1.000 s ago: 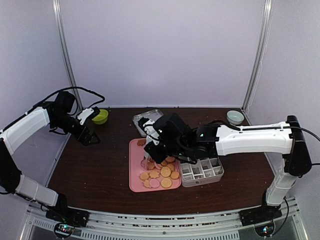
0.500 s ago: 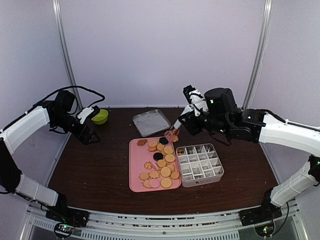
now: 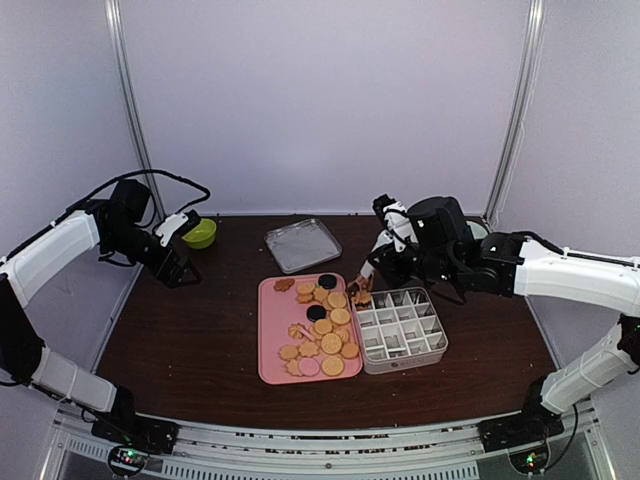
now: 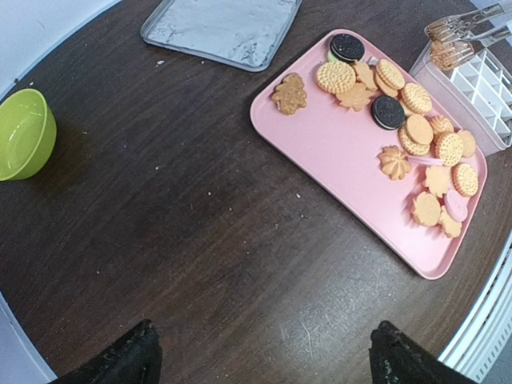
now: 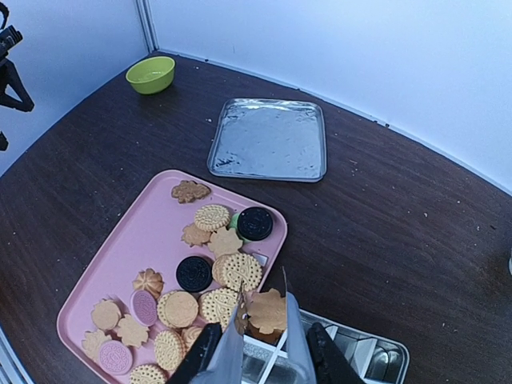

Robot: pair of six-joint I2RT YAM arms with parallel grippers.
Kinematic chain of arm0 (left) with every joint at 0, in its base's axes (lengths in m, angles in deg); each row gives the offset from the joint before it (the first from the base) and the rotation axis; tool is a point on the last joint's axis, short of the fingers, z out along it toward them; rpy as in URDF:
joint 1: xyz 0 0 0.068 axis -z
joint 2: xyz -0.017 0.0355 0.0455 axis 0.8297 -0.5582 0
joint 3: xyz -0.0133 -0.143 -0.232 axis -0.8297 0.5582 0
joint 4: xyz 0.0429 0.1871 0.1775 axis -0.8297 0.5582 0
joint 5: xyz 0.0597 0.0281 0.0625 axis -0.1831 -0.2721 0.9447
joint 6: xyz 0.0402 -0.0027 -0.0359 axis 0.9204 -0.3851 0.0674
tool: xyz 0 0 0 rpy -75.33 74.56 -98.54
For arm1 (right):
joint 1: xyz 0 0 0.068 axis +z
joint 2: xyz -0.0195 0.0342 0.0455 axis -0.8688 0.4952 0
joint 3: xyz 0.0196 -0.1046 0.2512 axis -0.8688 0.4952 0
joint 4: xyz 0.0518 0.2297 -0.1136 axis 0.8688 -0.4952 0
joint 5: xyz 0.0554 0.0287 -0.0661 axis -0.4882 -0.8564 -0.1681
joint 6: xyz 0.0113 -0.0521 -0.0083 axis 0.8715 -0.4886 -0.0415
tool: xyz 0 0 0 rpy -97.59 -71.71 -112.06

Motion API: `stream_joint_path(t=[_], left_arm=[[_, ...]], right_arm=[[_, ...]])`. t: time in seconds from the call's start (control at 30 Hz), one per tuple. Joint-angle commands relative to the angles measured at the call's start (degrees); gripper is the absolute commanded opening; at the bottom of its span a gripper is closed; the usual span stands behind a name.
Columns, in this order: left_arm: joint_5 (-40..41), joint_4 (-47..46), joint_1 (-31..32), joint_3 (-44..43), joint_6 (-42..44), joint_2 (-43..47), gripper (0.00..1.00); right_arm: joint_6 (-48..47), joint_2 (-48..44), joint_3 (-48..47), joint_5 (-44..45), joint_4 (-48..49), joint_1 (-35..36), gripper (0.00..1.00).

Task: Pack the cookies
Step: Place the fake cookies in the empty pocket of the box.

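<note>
The cookies lie scattered on a pink tray; they are round golden, flower-shaped, black and pink. My right gripper is shut on metal tongs, whose blades pinch one brown flower-shaped cookie. That cookie hangs over the far-left corner of the white divided box. My left gripper hovers open over bare table at the far left, with nothing between its fingertips.
A green bowl sits at the back left beside my left gripper. A silver foil lid lies behind the pink tray. The divided box stands against the tray's right side.
My right arm rose off the pink tray, swung back and right with a cookie in the tongs, then came down to the box's far-left corner. The left arm stayed put.
</note>
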Motion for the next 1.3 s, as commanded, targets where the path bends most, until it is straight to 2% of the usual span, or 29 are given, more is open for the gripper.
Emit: stream_joint_path(t=[0.0,0.3,0.7,1.27], left_arm=[[-1.4,0.5,-0.5,-2.3,-0.3,-1.0,0.93],[-2.7,0.9,-0.5,-2.8,0.2,-1.9,0.92],[-4.2,3.0,-0.5,-4.1,2.2,-2.9,0.94],[-1.4,6.6,-0.5,-4.7,9.6,-7.2,0.95]], right_arm=[[0.6,-4.0,0.9,1.5,2.3,-1.8,0.06],[1.3,-8.3,4.7,1.1,1.2,-3.2,0.06],[2.8,-8.2,7.0,0.5,2.3,-3.2,0.06],[4.3,-10.6,7.3,-0.1,-0.9,-4.9,0.07]])
